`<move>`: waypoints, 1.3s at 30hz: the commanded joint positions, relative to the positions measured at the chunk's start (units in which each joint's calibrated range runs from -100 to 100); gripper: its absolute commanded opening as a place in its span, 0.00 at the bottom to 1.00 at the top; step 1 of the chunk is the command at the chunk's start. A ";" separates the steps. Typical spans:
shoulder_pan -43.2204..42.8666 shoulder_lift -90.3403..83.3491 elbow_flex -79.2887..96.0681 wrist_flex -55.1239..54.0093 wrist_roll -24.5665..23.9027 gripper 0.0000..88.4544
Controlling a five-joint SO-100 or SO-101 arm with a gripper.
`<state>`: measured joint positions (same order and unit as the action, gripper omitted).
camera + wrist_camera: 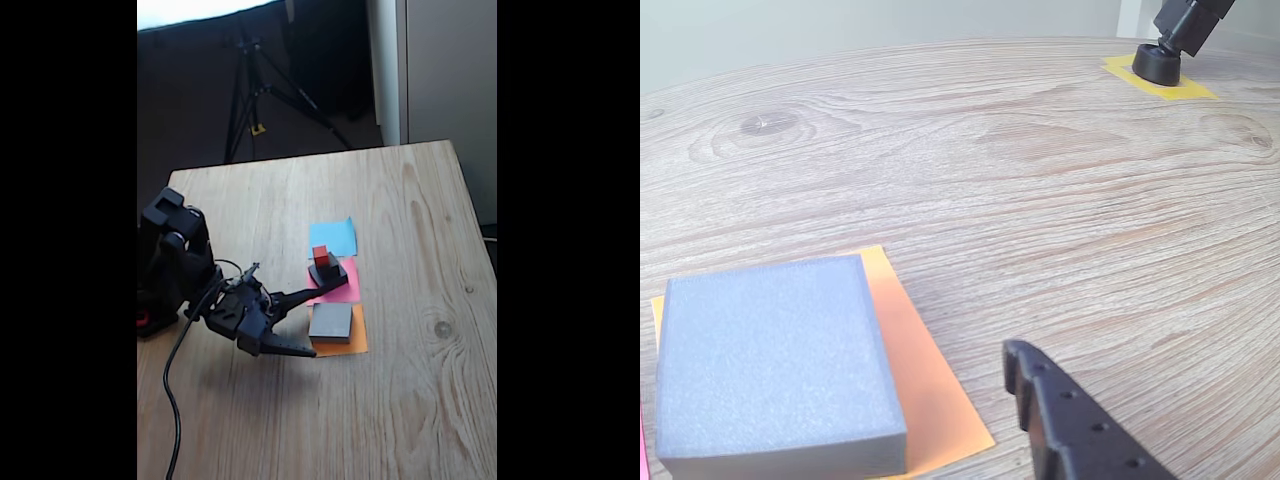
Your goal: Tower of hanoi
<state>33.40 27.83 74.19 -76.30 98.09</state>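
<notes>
A large flat grey block point(331, 320) lies on an orange paper square point(345, 347). Behind it, a tiny red cube point(321, 257) sits on top of a black block point(329, 273) that rests on a pink square point(343, 287). My gripper point(314, 322) is open and low over the table, its two black fingers spread just left of the grey block, holding nothing. In the wrist view the grey block point(770, 365) is at lower left on the orange paper point(935, 395), and one black finger point(1070, 430) rises from the bottom edge to its right.
A blue paper square point(333, 237) lies bare behind the pink one. The arm's base point(165, 270) stands at the table's left edge, with a cable point(172, 400) trailing forward. A tripod point(255, 90) stands beyond the table; its foot point(1157, 62) sits on yellow tape.
</notes>
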 commanded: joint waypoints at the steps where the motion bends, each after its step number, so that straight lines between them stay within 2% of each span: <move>1: -0.85 0.56 -1.28 -2.41 1.91 0.59; 39: -3.69 6.31 -3.91 -3.71 1.91 0.56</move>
<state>30.51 34.50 70.10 -78.94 99.13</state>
